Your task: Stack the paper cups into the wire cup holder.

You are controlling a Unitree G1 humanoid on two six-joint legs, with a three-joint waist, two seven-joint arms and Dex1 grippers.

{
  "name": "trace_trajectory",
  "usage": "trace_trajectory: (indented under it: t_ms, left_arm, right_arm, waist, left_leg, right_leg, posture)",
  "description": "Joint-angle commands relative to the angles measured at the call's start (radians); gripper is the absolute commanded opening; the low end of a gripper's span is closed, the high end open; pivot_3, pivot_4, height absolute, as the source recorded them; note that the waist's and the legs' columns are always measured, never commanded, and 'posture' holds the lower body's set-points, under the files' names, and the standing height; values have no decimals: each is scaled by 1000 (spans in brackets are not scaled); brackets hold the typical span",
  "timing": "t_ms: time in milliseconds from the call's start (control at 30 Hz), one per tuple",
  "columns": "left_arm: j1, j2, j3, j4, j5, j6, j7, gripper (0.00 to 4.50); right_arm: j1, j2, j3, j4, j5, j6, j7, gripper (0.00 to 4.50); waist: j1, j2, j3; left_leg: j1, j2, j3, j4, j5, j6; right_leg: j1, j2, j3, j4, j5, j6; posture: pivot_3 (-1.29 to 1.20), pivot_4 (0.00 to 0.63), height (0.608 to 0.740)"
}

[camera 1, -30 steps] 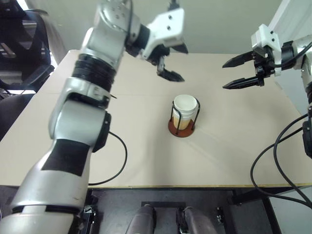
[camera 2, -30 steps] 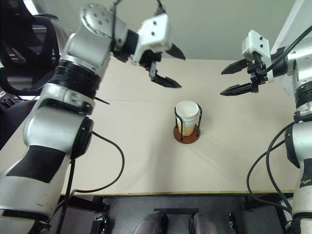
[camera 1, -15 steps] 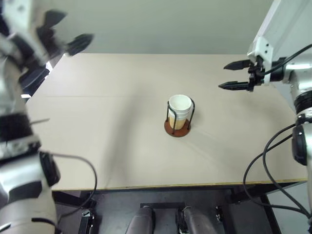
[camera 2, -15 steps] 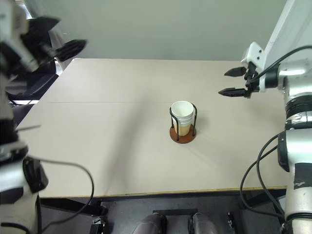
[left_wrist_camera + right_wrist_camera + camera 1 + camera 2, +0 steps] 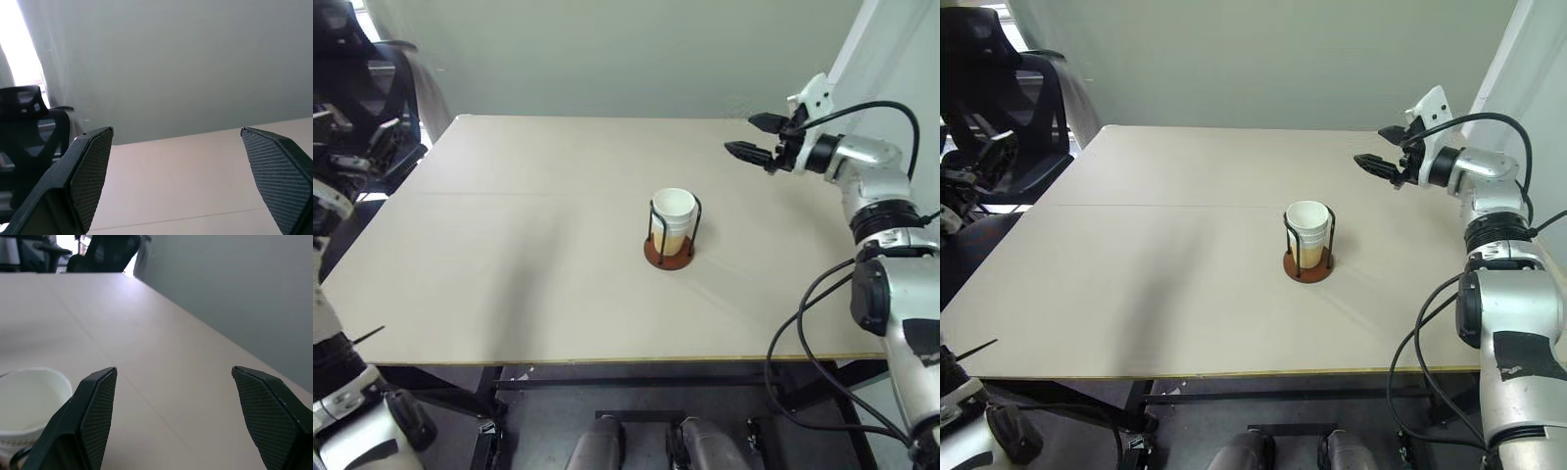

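beige table (image 5: 509,255) open around wire cup holder (image 5: 672,235), mid-table.

The stacked tan paper cups (image 5: 673,219) are white inside. They sit in a thin black wire cup holder (image 5: 670,240) with a round red-brown base on a plain beige table (image 5: 529,255).
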Motion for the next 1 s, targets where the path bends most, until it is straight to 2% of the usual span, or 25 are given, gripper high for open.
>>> trace_trajectory:
  t_ms: [33,367,467,600,867,1000]
  left_arm:
    - [3,31,-30,66,30,-103,38,4449]
    - [-123,100,-175,385,-31,-216,-123,4449]
    - [-161,86,-221,356,-89,-178,-191,4449]
    - [-162,92,-258,300,-120,-141,-214,4449]
    - [-50,101,-211,187,-155,-100,-177,4449]
    - [-51,113,-211,185,-171,-91,-171,4449]
  right_arm:
    - [-1,8,-48,-16,10,-9,-81,3812]
    - [36,39,-62,-43,1,-9,-97,3812]
    - [46,49,-56,-57,-2,-13,-84,3812]
    - [58,61,-51,-78,-1,-8,-57,3812]
    - [57,77,-42,-82,-10,-1,-10,3812]
    - [52,82,-54,-84,-2,0,-13,3812]
  waist:
    - [0,0,0]
    - [1,0,0]
    - [1,0,0]
    - [1,0,0]
    - [-7,0,0]
    - [-7,0,0]
  left_leg:
    - [0,0,0,-2,1,-1]
    - [-2,0,-1,-17,12,-8]
    - [-3,0,-1,-20,11,-8]
    - [-4,0,-2,-23,8,-5]
    - [-7,2,-2,-23,5,0]
    - [-7,2,-3,-23,5,-2]
  right_leg:
    - [0,0,0,0,0,0]
    - [-7,0,0,-3,-1,0]
    - [-7,0,-1,-7,0,1]
    - [-7,1,-2,-13,5,10]
    - [-10,2,-2,-16,3,12]
    - [-11,2,-3,-15,3,11]
  posture:
    - [0,150,740]
    - [0,150,740]
    - [0,150,740]
    - [0,150,740]
    - [0,150,740]
    - [0,150,740]
